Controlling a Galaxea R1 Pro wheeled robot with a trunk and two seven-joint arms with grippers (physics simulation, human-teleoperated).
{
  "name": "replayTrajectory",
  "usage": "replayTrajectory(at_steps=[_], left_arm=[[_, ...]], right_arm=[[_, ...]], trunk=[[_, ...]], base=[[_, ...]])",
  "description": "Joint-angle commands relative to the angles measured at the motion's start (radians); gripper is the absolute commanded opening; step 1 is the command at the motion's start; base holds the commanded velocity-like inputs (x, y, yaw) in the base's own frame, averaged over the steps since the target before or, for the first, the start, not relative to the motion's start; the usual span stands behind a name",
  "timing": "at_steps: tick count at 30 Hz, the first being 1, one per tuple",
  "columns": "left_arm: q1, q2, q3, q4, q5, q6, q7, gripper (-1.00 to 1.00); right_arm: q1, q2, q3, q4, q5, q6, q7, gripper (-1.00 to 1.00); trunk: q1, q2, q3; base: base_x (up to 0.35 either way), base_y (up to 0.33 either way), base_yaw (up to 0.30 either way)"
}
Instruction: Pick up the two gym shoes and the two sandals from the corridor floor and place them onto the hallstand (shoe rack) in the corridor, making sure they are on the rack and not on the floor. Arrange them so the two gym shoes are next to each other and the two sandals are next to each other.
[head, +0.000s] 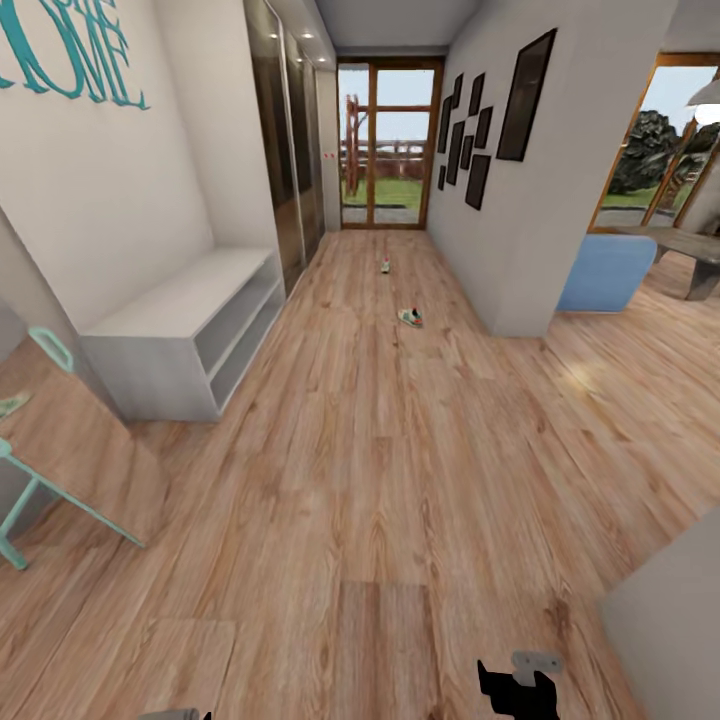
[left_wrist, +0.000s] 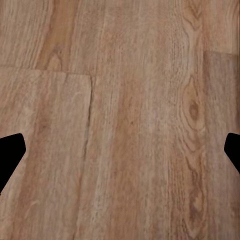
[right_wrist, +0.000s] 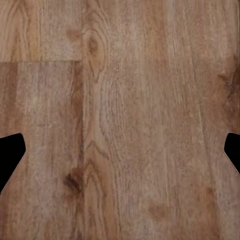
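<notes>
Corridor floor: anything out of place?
Yes. Two shoes lie loose, well apart, mid-corridor on the floor: one near, one farther toward the glass door. The white shoe rack at left looks bare. Both hands hang open over bare planks.

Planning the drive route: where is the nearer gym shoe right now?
In the head view the nearer gym shoe lies on the corridor floor mid-corridor, right of the white bench unit, near the right wall's corner.
</notes>
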Motion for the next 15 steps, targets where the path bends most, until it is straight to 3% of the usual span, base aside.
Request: replayTrajectory(at_steps=[1,6,15], left_arm=[[-0.001,-0.001,0.009,0.0,-0.004,-0.002,-0.009,1.0],[-0.001,-0.001,0.009,0.0,-0.004,-0.002,-0.009,1.0],[-0.001,-0.001,0.009,-0.001,-0.004,-0.003,-0.009,1.0]], right_arm=[[-0.001,0.0,-0.002,0.001,-0.004,-0.004,0.001,1.0],[-0.001,0.0,-0.002,0.001,-0.004,-0.004,0.001,1.0],[-0.001,0.0,-0.002,0.002,-0.003,-0.002,0.002,1.0]], trunk=[[0.001,0.0,0.0],[0.001,0.0,0.001],[0.001,0.0,0.001]], base=[[0.336,0.0,-0.196],[0.335,0.0,-0.109],[0.336,0.0,-0.011]])
